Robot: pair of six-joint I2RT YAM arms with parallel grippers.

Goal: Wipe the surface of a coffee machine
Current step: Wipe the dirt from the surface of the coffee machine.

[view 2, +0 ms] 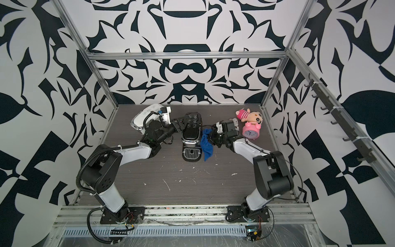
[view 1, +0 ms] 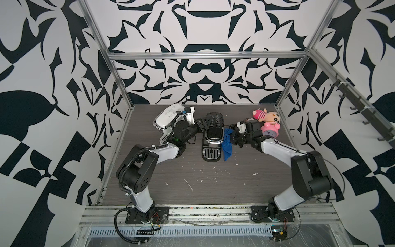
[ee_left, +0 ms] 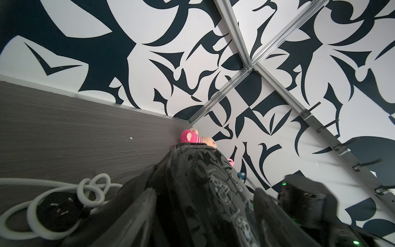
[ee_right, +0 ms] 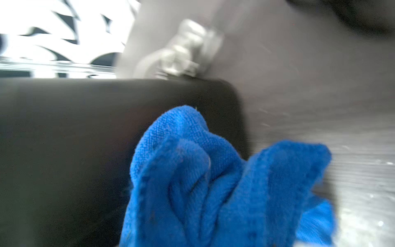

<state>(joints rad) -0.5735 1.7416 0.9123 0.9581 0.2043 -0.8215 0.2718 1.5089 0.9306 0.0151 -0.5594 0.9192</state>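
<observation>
Our right tool [view 1: 232,136] is pressed together on a bunched blue cloth [view 1: 226,147], pinching its upper part just right of the frame's centre in both top views. From the pinch the cloth hangs along the right flank of the black coffee machine [view 1: 213,132]. Its loose tail ends just beside the machine's drip tray [view 1: 210,152]. Through the right wrist camera we see the folds of cloth up close against the machine's dark side, though that picture is blurred.

The coffee machine stands upright on the bench [view 1: 192,181] at the middle of the frame. Its buttoned top points toward the back wall and its tray toward the lower edge. Our left tool [view 1: 202,126] meets it from the left. In the left wrist view its fingers [ee_left: 139,213] stand wide apart, with the machine's glossy top showing between them. Near the machine a white cord [ee_left: 96,184] lies coiled on the bench with a black plug [ee_left: 57,211].

Farther out, a white appliance [view 1: 166,117] sits up and left of centre, partly hidden by our left arm. Up and right of centre, a plush doll [view 1: 267,115] lies against a pink alarm clock [view 1: 270,131], close to our right wrist. White flecks [view 1: 189,185] dot the bench in the lower middle.
</observation>
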